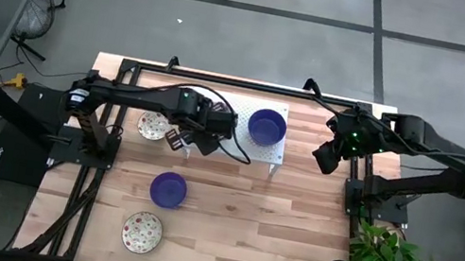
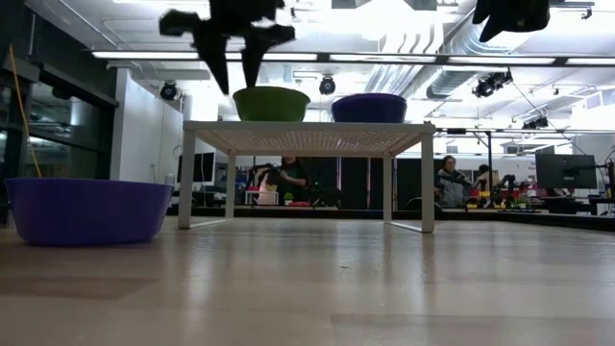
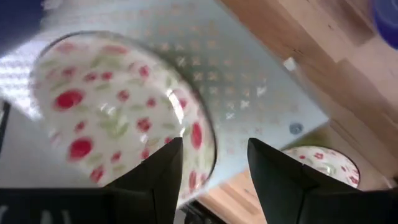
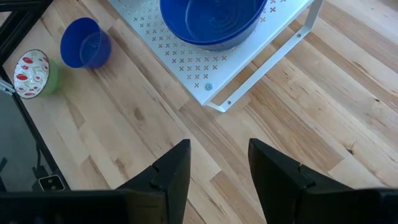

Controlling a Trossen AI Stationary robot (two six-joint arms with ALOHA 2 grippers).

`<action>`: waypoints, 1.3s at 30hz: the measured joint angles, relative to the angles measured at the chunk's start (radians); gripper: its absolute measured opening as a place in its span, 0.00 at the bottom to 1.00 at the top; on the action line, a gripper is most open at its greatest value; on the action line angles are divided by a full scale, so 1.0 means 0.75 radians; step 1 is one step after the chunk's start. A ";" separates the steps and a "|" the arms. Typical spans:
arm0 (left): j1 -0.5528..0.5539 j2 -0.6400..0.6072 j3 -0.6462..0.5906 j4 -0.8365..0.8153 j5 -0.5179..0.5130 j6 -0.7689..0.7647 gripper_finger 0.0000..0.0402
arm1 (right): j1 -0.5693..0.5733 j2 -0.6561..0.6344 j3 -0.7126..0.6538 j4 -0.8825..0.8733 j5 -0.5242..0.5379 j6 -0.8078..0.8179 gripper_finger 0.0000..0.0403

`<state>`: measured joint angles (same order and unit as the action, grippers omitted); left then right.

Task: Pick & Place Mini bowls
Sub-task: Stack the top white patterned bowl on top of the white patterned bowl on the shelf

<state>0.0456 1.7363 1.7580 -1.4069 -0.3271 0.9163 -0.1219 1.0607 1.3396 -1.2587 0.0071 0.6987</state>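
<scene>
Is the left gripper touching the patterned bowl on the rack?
Apart. In the low view the left gripper hangs above the bowl with its tips down at the rim.

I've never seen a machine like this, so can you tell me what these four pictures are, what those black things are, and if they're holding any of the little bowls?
The black things are two robot arms at a wooden table. Each ends in a two-finger claw called a gripper. One picture looks straight down from above, one looks across from table height, and two come from cameras on the arms' wrists.

On the table stands a white rack with holes in it. On top sit a blue bowl and a flowery bowl. The left gripper hangs open just over the flowery one, not holding it. The right gripper waits open beside the rack, holding nothing.

On the wood lie another blue bowl and two more flowery bowls.
</scene>
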 joint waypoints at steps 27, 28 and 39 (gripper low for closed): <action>0.180 -0.216 0.252 -0.209 0.072 -0.549 0.44 | 0.000 0.001 0.000 -0.001 0.000 0.001 0.37; 0.203 -0.237 0.228 -0.213 0.070 -0.563 0.44 | 0.001 0.001 0.000 -0.001 0.000 0.001 0.37; 0.482 -0.424 -0.302 -0.097 0.249 -0.647 0.44 | 0.000 0.001 0.000 -0.001 0.001 0.000 0.37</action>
<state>0.4073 1.4186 1.5311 -1.4793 -0.1401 0.4314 -0.1217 1.0611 1.3396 -1.2594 0.0075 0.6987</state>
